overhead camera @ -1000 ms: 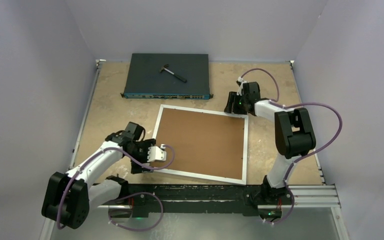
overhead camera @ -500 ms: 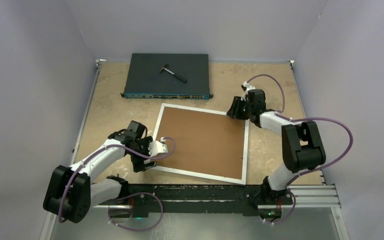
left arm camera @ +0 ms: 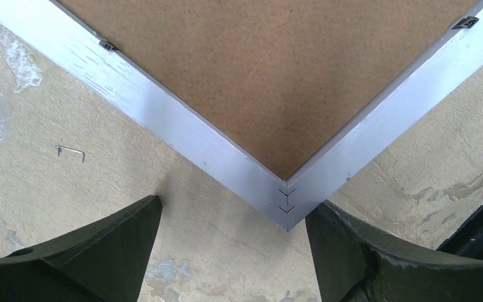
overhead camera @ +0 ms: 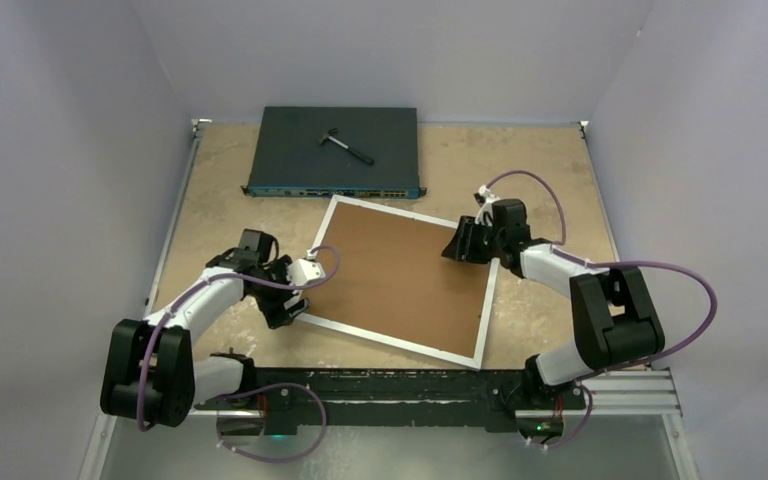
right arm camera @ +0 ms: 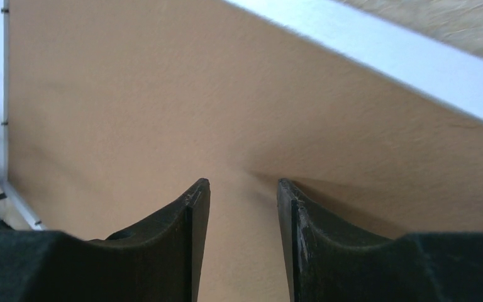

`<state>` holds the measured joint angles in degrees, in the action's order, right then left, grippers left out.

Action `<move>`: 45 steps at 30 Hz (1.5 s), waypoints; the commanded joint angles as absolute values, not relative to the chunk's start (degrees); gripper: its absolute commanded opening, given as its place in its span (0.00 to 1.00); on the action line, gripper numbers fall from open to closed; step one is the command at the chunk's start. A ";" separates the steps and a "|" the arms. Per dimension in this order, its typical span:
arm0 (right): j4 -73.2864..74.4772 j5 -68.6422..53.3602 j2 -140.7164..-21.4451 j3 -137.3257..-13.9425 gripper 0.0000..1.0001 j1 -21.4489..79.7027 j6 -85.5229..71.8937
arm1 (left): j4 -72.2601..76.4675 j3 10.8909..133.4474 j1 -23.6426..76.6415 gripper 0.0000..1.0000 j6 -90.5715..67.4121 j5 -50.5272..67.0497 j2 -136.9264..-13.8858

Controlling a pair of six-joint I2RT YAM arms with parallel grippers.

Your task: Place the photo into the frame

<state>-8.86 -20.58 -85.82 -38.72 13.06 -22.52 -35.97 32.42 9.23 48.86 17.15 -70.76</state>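
Nearest: left gripper (left arm camera: 233, 211) sits at the near-left corner of the frame (overhead camera: 390, 342), jaws wide open, one either side of the corner, gripping nothing. The frame lies face down on the table (overhead camera: 230, 190), with the brown backing board (overhead camera: 400, 275) up. Change over the last second: the frame has swung clockwise in the top view and now sits skewed, its far-left corner closer to the network switch (overhead camera: 290, 140). Further out, right gripper (right arm camera: 242, 185) has slid off the far-right corner onto the board, jaws part open, nothing between them, tips at the board surface. Photo not visible; can't tell if it's under the backing. Likely repositioning the frame to get at the back, so insertion isn't confirmed.
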 commanded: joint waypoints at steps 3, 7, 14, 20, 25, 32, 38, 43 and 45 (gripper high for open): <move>5.38 -18.45 -82.80 -45.23 0.54 14.49 -22.75 | -18.79 31.09 6.61 0.80 52.71 5.89 -74.13; 5.96 -12.47 -85.37 -55.58 0.62 13.06 -21.41 | -20.72 31.02 6.62 0.80 52.43 7.37 -72.27; 2.90 -6.87 -96.81 -61.99 0.64 9.95 -19.58 | -23.30 31.27 5.87 0.82 52.04 10.31 -71.97; 2.38 -8.00 -103.33 -60.38 0.62 6.37 -18.92 | -22.72 30.52 5.85 0.82 52.13 10.87 -71.74; 1.05 -12.80 -100.07 -54.79 0.59 6.24 -19.95 | -22.11 30.41 5.66 0.81 52.01 10.39 -72.48; -3.52 -19.79 -93.59 -42.46 0.55 6.33 -23.74 | -20.95 31.04 4.11 0.81 51.17 9.00 -72.52; -5.02 -22.30 -85.32 -31.05 0.53 6.93 -27.77 | -22.01 31.60 2.61 0.81 50.86 8.82 -72.03; -4.33 -22.22 -79.81 -28.96 0.53 11.36 -32.29 | -18.26 31.11 1.05 0.79 49.66 5.16 -74.65; -1.78 -21.26 -78.43 -31.42 0.55 11.86 -31.69 | -18.84 31.98 0.14 0.79 49.14 7.03 -75.57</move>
